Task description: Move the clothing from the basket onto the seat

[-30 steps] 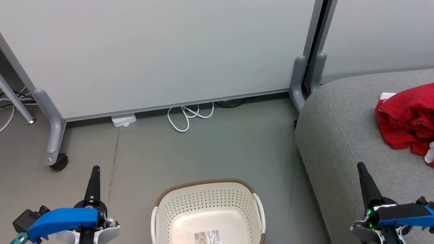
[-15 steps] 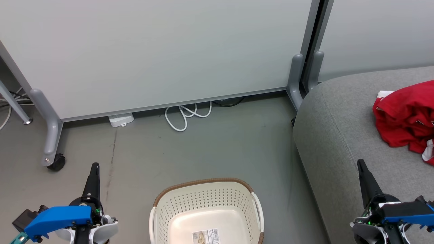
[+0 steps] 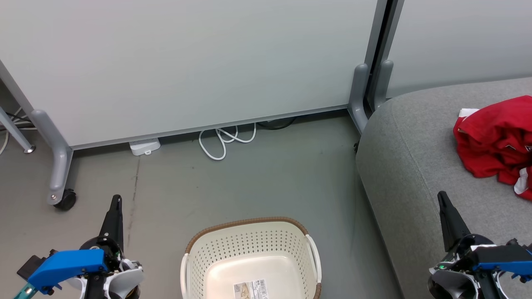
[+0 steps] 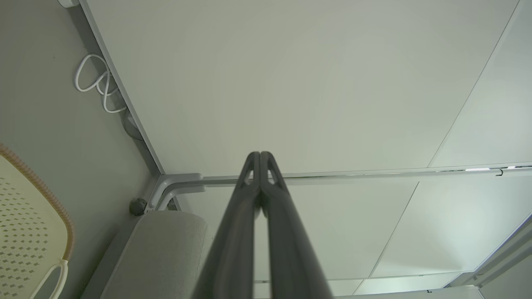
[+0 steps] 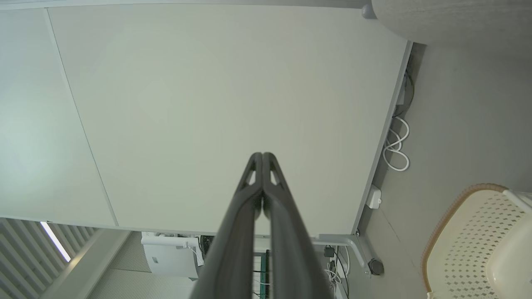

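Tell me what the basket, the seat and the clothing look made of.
Basket: likely moulded plastic, smooth cream, punched holes, brown woven-look rim. Seat: grey upholstery cloth, matte, fine weave, a seam. Clothing: soft red fabric, crumpled into folds; fibre unclear.

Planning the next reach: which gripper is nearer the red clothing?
The right gripper, shut, by the grey seat where the clothing lies; the left gripper is on the basket's other side, over floor.

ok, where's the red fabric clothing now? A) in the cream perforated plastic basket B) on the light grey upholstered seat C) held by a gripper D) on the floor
B: the red clothing lies crumpled on the grey seat, and the basket shows a bottom carrying a label, no fabric.
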Controlling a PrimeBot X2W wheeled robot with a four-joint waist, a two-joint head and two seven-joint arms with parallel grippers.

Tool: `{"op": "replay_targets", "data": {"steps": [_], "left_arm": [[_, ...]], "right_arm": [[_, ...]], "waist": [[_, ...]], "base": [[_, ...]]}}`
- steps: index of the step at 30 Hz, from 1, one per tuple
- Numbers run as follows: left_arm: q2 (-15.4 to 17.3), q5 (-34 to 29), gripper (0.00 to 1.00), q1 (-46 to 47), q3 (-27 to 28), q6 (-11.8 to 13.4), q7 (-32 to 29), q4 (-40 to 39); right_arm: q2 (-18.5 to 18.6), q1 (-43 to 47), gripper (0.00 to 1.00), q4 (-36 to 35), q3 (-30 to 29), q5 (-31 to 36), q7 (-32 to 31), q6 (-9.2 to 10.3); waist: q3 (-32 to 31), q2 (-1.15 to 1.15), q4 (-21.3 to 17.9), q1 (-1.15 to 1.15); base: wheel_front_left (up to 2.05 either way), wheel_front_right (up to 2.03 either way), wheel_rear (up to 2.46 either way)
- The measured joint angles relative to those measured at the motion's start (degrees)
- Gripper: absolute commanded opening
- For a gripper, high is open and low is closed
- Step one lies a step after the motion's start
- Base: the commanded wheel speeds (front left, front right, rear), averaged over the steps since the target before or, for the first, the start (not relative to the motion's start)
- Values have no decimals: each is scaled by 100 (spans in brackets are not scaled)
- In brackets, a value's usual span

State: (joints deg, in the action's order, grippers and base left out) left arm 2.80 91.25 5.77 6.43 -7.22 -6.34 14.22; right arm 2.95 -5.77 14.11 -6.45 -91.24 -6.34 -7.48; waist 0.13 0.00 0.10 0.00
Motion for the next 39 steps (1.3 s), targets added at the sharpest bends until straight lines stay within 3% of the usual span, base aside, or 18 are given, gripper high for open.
{"op": "replay_targets", "data": {"steps": [39], "left_arm": [[0, 110, 0, 19, 8, -18, -19, -5]], "right_arm": [[0, -17, 0, -1, -5, -110, -15, 0]], "waist": [[5, 0, -10, 0]], "base": [[0, 0, 0]]}}
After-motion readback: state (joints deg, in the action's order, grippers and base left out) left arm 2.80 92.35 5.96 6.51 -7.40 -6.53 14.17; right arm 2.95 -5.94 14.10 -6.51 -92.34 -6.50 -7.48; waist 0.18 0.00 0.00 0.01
